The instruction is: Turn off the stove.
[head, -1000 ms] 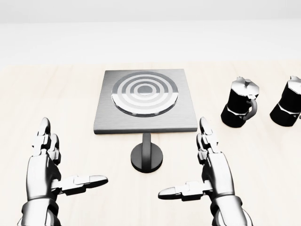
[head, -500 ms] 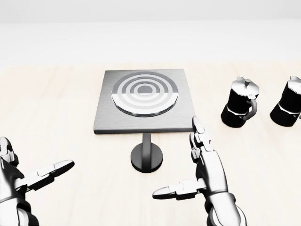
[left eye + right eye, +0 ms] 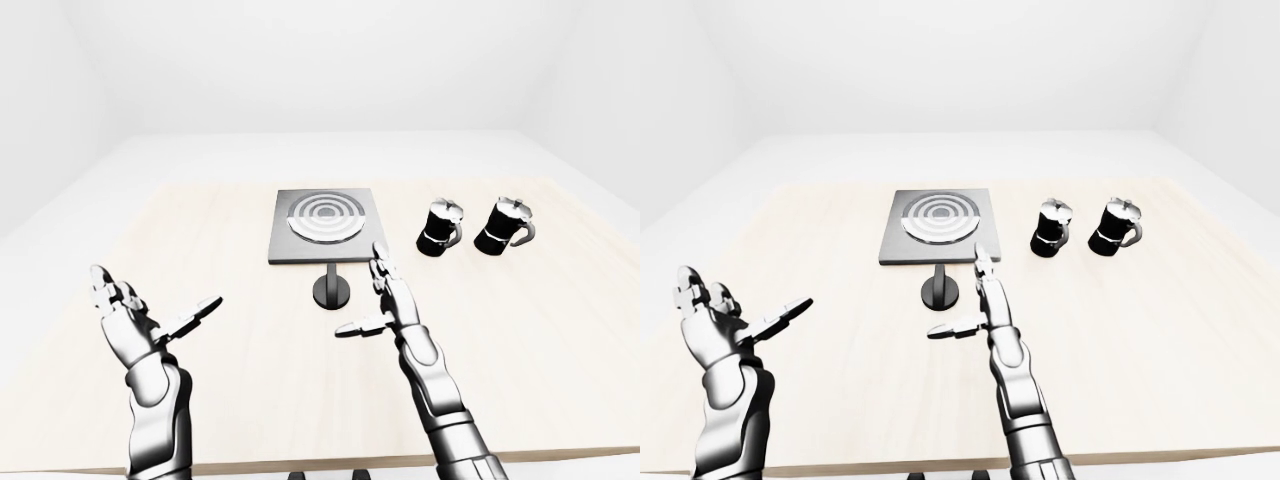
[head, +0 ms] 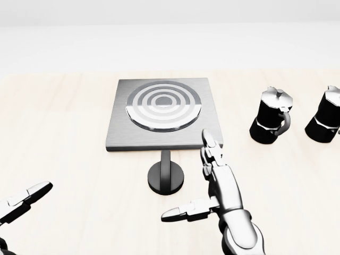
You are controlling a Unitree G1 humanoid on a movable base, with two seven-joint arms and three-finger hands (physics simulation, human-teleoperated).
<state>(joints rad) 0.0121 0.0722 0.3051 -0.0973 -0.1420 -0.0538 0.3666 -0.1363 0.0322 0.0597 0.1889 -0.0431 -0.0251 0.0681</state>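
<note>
I see the stove (image 4: 163, 113) mid-table (image 3: 560, 330), its knob (image 4: 166, 177) just below it in head view. My R hand (image 4: 212, 183) hovers beside the knob w/ fingers spread wide; L hand (image 3: 135, 318) also wide, well off to the left.

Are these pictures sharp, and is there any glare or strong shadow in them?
Head view: sharp, evenly lit; the top is washed out white, and the stove throws only a thin shadow along its lower edge. Left-eye view: wider, no blur; bright highlights on the right hand and left hand; the two moka pots stay near black with small glints. Right-eye view: nearly the same, shifted sideways.
</note>
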